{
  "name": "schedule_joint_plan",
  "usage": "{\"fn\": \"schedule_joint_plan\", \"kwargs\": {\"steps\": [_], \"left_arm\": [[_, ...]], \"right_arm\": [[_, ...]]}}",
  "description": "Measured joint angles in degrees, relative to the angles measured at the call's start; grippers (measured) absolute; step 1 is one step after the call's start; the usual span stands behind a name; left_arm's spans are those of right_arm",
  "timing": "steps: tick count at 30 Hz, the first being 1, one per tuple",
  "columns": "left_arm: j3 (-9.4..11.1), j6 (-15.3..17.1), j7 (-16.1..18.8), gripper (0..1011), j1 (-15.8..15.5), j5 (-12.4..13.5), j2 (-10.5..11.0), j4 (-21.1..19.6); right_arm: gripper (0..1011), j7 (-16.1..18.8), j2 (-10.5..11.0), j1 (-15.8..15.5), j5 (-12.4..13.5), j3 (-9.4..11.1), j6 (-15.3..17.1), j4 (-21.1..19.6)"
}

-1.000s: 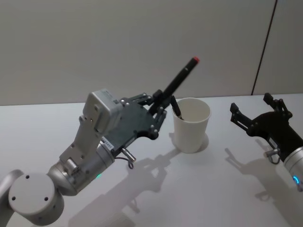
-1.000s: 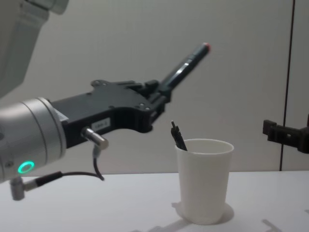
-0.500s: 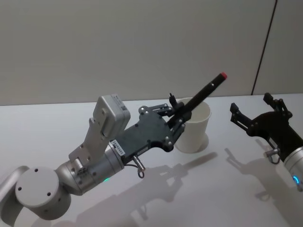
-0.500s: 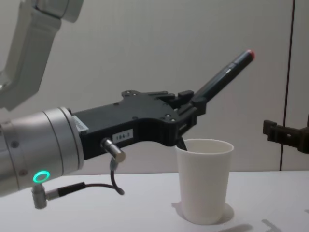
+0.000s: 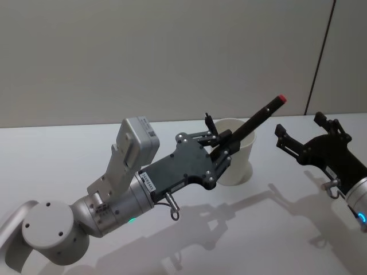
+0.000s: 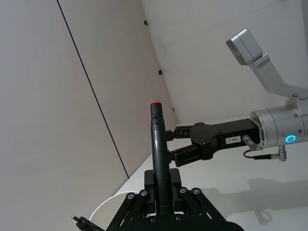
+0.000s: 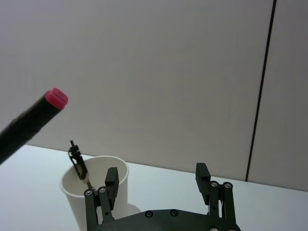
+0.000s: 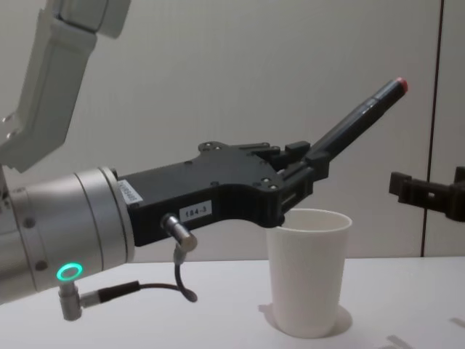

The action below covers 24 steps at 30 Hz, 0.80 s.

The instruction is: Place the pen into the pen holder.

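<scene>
My left gripper point(image 5: 226, 141) is shut on the pen point(image 5: 259, 117), a black barrel with a red end. The pen tilts up and to the right, and its lower end is hidden by the fingers. In the chest view the left gripper point(image 8: 309, 166) hangs just above the left rim of the pen holder point(image 8: 309, 270), a white paper cup, with the pen point(image 8: 360, 115) slanting over the mouth. The pen holder point(image 5: 241, 166) stands on the table. My right gripper point(image 5: 299, 126) hovers open and empty to the cup's right.
A second black pen point(image 5: 209, 121) leans inside the cup at its left rim and also shows in the right wrist view as the black pen point(image 7: 78, 163). The white table point(image 5: 275, 229) lies under both arms, with a plain wall behind.
My left gripper has carried the pen to the right and lower, from left of the cup to just over its rim. The right gripper has shifted slightly.
</scene>
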Motion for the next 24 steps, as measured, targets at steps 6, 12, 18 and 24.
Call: {"fn": "schedule_joint_plan", "kwargs": {"steps": [6, 12, 18, 24], "left_arm": [[0.1, -0.1, -0.7, 190, -0.1, -0.3, -0.1, 0.2], [0.1, -0.1, -1.1, 190, -0.2, -0.4, -0.1, 0.4], [0.1, -0.1, -1.3, 189, -0.3, -0.6, -0.2, 0.4], [0.2, -0.2, -1.4, 189, -0.3, -0.6, -0.2, 0.5]], "right_arm": [[1001, 2.3, 1.2, -0.6, 4.2, 0.9, 2.3, -1.8], [1001, 4.8, 3.1, -1.4, 10.1, 2.3, 5.6, -3.9], [1001, 7.4, 5.2, -2.3, 17.0, 3.9, 9.6, -5.6], [1001, 10.3, 7.5, -3.1, 23.7, 5.4, 13.4, -6.8]]}}
